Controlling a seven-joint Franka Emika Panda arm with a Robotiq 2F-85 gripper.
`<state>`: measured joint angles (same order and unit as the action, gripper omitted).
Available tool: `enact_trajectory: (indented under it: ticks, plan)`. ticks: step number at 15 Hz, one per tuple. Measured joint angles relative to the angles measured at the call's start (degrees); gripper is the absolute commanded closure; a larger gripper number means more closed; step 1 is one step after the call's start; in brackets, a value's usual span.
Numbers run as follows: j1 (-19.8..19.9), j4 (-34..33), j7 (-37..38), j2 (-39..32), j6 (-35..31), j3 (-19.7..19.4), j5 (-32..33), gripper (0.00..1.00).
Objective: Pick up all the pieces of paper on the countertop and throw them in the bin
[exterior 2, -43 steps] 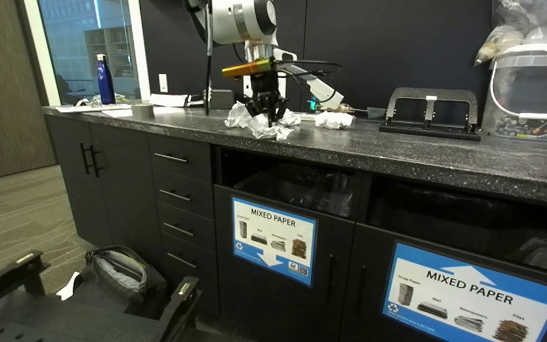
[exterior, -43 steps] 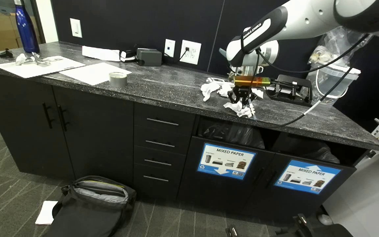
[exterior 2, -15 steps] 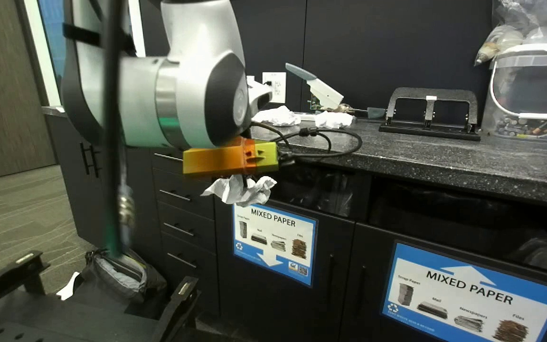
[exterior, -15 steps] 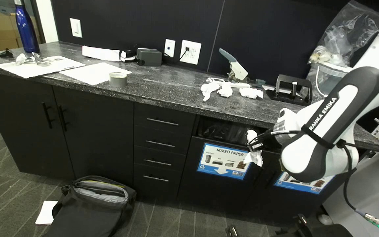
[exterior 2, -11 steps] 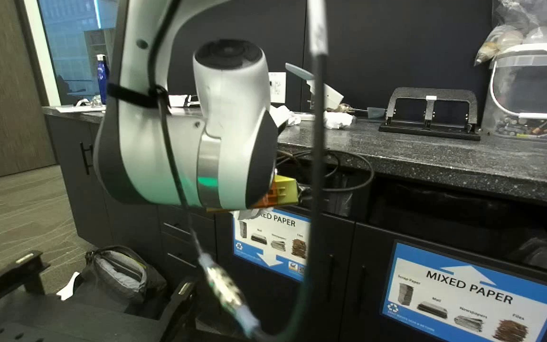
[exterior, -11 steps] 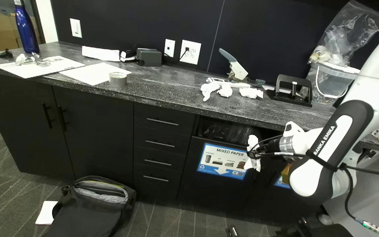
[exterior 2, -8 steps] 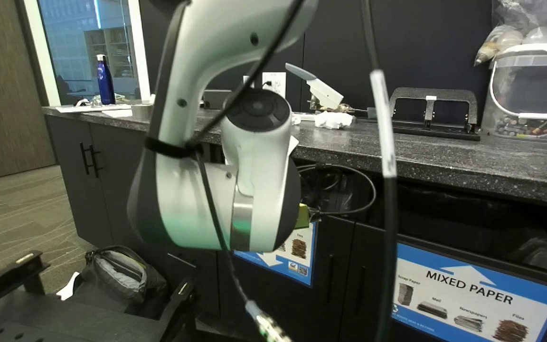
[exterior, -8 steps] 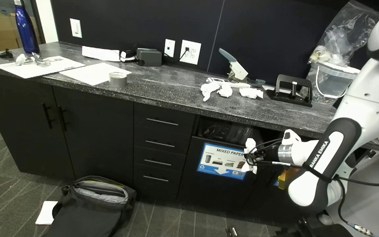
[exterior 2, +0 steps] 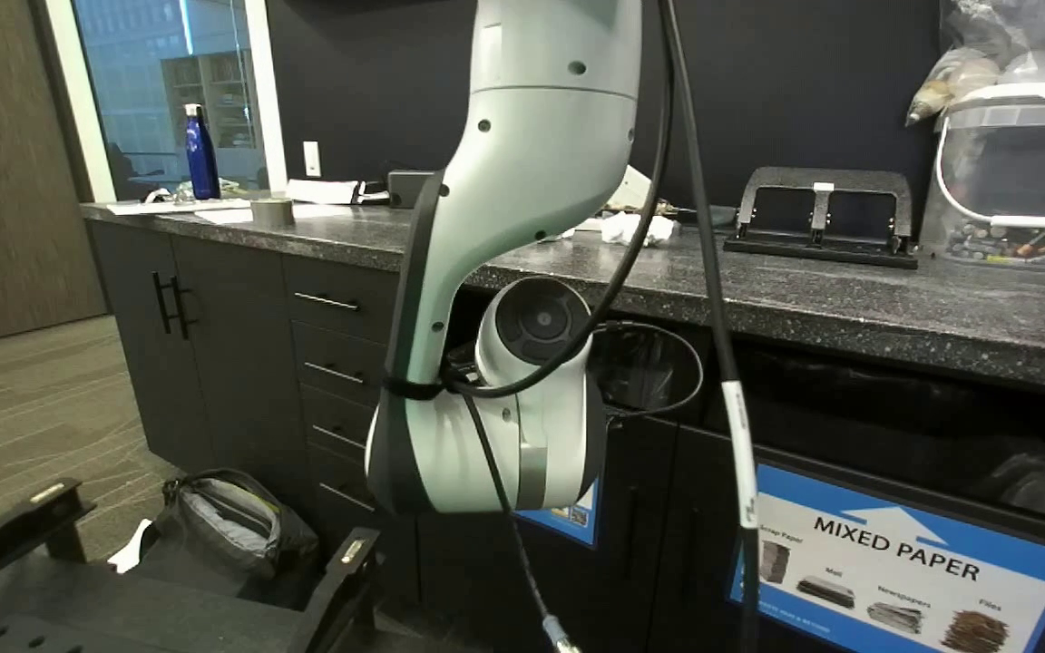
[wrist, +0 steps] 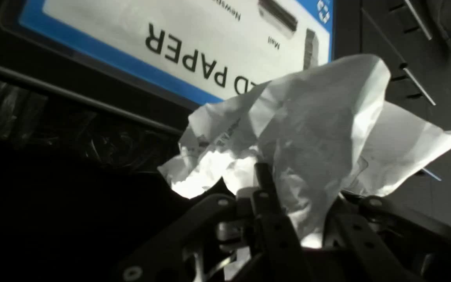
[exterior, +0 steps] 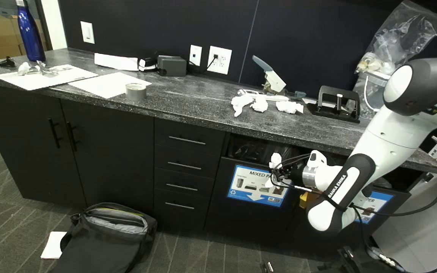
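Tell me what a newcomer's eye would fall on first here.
Probably the big white robot arm, bent down past the front edge of the countertop. Its claw grips a crumpled white paper that, in the wrist view, partly covers a blue-and-white MIXED PAPER sign. Next might come the shiny blue bottle near the countertop's left end in both exterior views.

1 hole punch (exterior 2: 819, 216). Near it: 3 paper wads (exterior: 259, 104), 1 bucket (exterior 2: 1021, 172). Well apart from it on bench (exterior: 192, 100): 2 flat sheets (exterior: 104, 85), 1 tape roll (exterior: 136, 93), 1 blue bottle (exterior: 30, 36). Lower than it: 1 wad (wrist: 315, 121) in fingers (wrist: 275, 231), 2 labelled bins (exterior: 249, 216), 4 drawers (exterior: 182, 181).
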<state>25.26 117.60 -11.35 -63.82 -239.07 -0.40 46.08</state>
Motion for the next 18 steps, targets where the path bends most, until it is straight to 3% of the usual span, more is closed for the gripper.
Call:
enact_trajectory:
  ticks: [11, 12, 14, 18]
  plan:
    - [-8.07, -12.33, 10.14, -4.14, 0.83, 0.20, -20.15, 0.84]
    - [-8.48, -13.41, 10.65, -4.55, 1.76, 0.20, -21.12, 0.58]
    - [-9.22, -15.37, 11.95, -5.20, 4.01, 0.22, -22.64, 0.57]
    - [-11.01, -17.31, 12.90, -5.36, 6.93, 0.28, -29.56, 0.29]
